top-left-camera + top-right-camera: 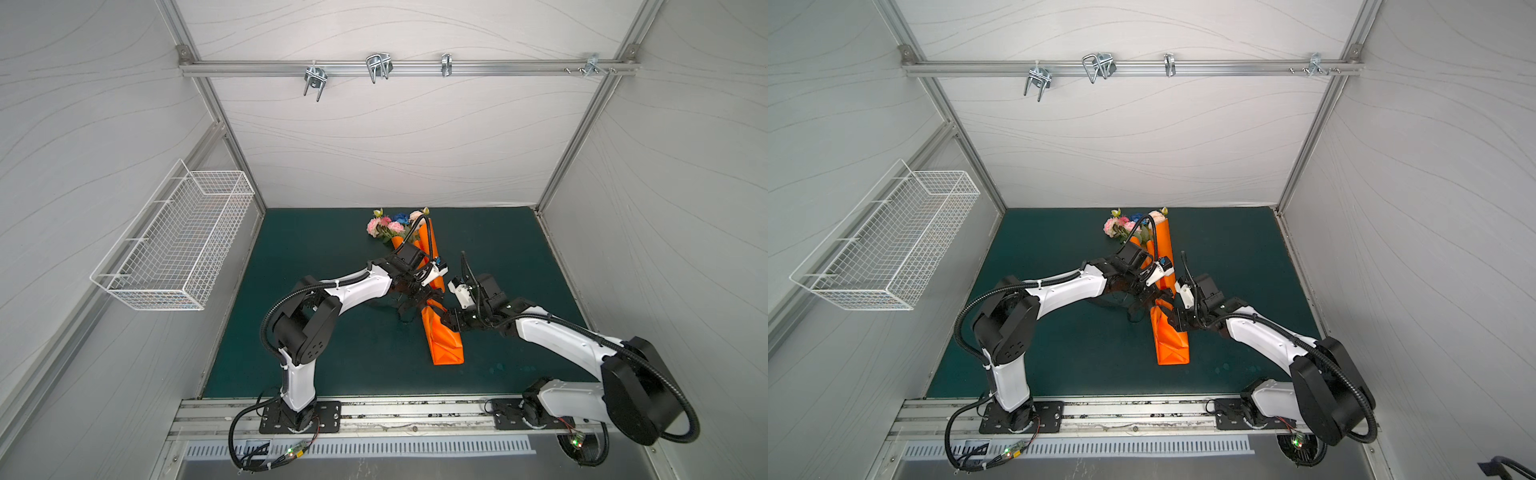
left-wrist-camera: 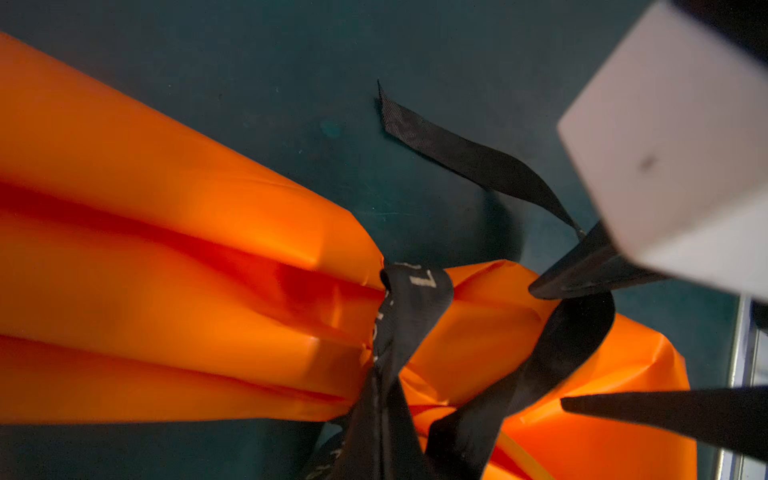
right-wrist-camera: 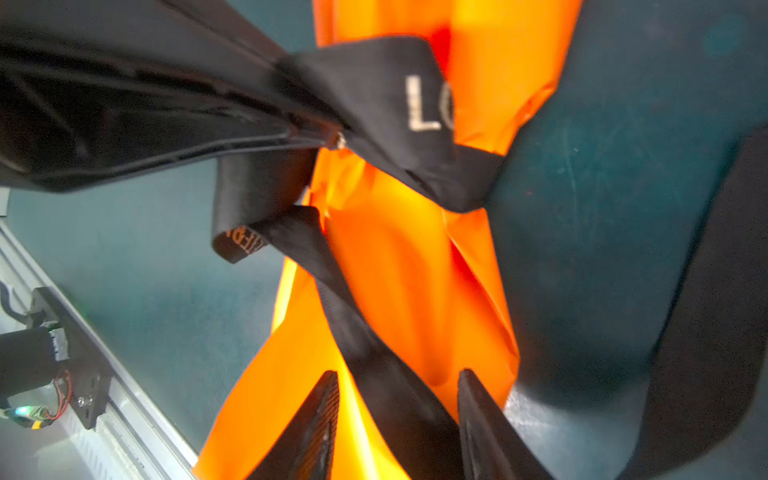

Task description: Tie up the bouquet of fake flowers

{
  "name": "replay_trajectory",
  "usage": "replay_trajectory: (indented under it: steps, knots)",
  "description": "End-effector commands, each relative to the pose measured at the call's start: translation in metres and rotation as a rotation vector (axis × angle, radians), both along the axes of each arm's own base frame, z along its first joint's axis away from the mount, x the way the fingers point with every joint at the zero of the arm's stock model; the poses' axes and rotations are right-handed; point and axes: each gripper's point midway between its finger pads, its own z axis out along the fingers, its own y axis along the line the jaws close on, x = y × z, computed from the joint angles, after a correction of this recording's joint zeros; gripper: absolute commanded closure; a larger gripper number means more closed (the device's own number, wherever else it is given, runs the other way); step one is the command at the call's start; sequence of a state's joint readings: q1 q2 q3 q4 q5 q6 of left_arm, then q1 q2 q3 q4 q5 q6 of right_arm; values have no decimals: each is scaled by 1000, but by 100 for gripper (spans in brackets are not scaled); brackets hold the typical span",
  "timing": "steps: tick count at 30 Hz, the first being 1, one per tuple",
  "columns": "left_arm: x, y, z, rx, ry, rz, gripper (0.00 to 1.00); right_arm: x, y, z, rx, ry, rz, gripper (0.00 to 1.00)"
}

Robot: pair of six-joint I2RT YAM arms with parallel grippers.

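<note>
The bouquet of fake flowers [image 1: 388, 226] [image 1: 1121, 226] lies on the green mat, its stems hidden in orange paper [image 1: 442, 345] [image 2: 166, 249] [image 3: 399, 270]. A black printed ribbon [image 2: 415, 299] [image 3: 399, 104] cinches the paper at its waist. My left gripper [image 1: 411, 306] [image 1: 1144, 305] [image 3: 328, 133] is shut on one ribbon strand just beside the wrap. My right gripper [image 1: 446, 320] [image 1: 1177, 318] [image 3: 398, 374] [image 2: 547, 345] hovers open over the paper. A ribbon strand runs between its fingers, clear of both. A loose ribbon tail [image 2: 457, 153] lies on the mat.
A white wire basket [image 1: 174, 245] hangs on the left wall. Metal hooks [image 1: 378, 66] sit on the rail at the back. The green mat [image 1: 311, 249] ends at an aluminium rail [image 1: 395, 415] that carries both arm bases.
</note>
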State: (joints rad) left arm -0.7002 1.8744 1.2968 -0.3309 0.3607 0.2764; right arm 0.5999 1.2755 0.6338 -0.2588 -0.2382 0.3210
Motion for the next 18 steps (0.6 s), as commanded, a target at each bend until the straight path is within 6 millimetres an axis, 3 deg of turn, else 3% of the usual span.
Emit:
replay_trajectory:
  steps: [1,18]
  knots:
    - [5,-8,21,-60,-40,-17,100,-1,3,-6,10,12,18,56]
    - [4,-6,20,-56,-41,-16,100,25,-1,16,40,-39,-76,75]
